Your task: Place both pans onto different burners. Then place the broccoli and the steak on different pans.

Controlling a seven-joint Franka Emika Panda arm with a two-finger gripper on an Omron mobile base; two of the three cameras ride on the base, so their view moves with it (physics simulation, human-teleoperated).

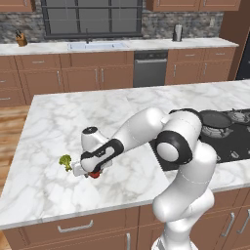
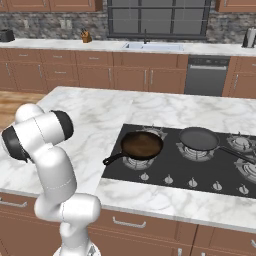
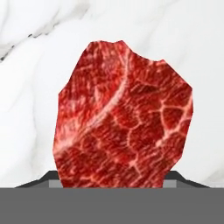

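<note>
Red steak sits between the half-closed end effector fingers.

A kitchen: marble island, cooktop, sink, wood cabinets.

Two pans, rust-brown and near-black, one steak, one broccoli.

Rust-brown pan with dark inside sits on the front-left burner, handle pointing left-front. Near-black pan sits on the next burner behind and right, handle to the right. Steak, bright red marbled chunk, lies on the white marble surface. Broccoli, small green floret, lies just beside the steak on the same surface, well apart from the pans.
</note>
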